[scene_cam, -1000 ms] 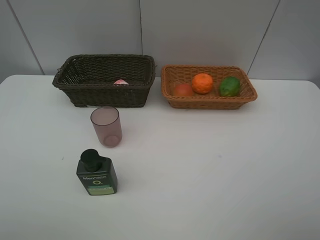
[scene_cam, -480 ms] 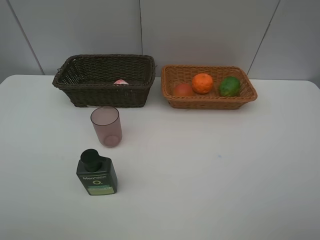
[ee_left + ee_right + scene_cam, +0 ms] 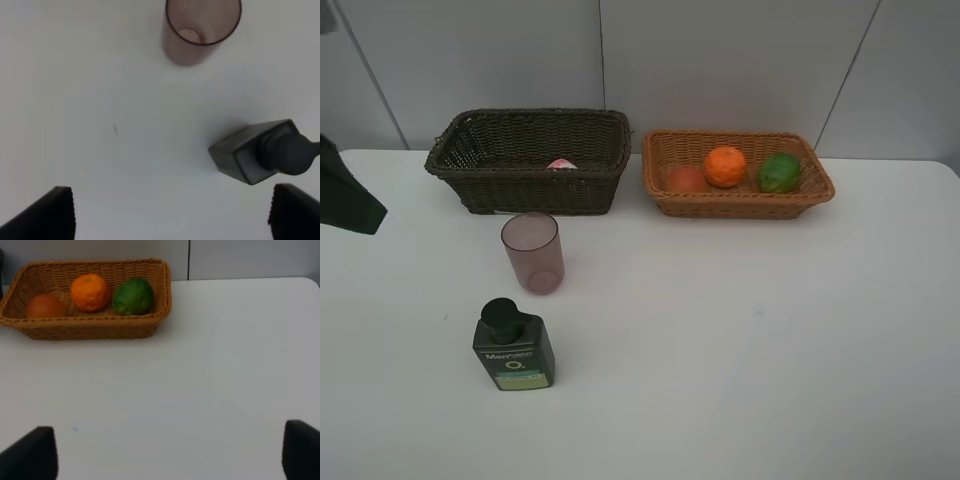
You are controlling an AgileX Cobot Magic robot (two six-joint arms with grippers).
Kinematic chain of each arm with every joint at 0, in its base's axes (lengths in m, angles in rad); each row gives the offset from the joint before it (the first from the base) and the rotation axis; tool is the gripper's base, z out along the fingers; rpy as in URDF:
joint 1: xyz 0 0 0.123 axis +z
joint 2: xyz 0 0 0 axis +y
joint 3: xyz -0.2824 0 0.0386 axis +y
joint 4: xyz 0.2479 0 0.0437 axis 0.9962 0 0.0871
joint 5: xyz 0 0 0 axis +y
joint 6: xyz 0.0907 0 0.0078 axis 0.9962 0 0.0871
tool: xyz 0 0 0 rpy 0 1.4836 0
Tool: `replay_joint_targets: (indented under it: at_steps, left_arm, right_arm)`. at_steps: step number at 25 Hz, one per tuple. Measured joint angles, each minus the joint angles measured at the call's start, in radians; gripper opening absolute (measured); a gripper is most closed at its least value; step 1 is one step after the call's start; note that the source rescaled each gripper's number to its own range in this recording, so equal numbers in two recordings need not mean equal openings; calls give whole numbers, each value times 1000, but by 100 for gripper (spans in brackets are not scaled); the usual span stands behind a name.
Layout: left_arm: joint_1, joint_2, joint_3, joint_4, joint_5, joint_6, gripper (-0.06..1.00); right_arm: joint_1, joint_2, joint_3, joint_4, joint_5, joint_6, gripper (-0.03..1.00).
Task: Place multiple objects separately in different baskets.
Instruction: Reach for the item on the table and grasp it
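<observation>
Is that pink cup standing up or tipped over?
Upright: the cup stands on its base on the table, open mouth facing up.

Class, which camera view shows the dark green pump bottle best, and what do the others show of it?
The exterior high view: the dark green pump bottle stands whole, its label facing the camera. The left wrist view shows it from above, blurred. The right wrist view does not show it.
</observation>
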Motion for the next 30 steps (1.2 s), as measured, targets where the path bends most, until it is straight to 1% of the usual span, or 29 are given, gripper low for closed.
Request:
replay_joint_targets:
  at_steps: [3, 5, 7, 9, 10, 12, 14, 17, 19, 30]
  left_arm:
    - [-96, 123, -78, 26, 20, 77, 100]
    - [-168, 176, -114, 30, 35, 170, 100]
    - [-257, 202, -134, 31, 47, 262, 100]
    - [-328, 215, -138, 31, 56, 332, 100]
    - [-368, 219, -139, 37, 65, 355, 100]
    - [-419, 229, -139, 65, 88, 371, 100]
    - [-473, 242, -139, 115, 116, 375, 100]
    - [-510, 272, -139, 174, 125, 371, 100]
    - [-515, 309, -139, 188, 123, 361, 100]
    - [-516, 480, -139, 189, 37, 351, 100]
  right_arm:
    - [0, 0, 0, 0, 0, 0, 96]
    - [0, 0, 0, 0, 0, 0, 96]
    - [0, 0, 0, 0, 0, 0, 96]
    - [0, 0, 0, 0, 0, 0, 96]
    - [0, 0, 0, 0, 0, 0, 96]
    - [0, 0, 0, 0, 0, 0, 96]
    - [0, 0, 0, 0, 0, 0, 96]
    - [0, 0, 0, 0, 0, 0, 96]
    - [0, 0, 0, 0, 0, 0, 96]
    - [0, 0, 0, 0, -1, 1, 96]
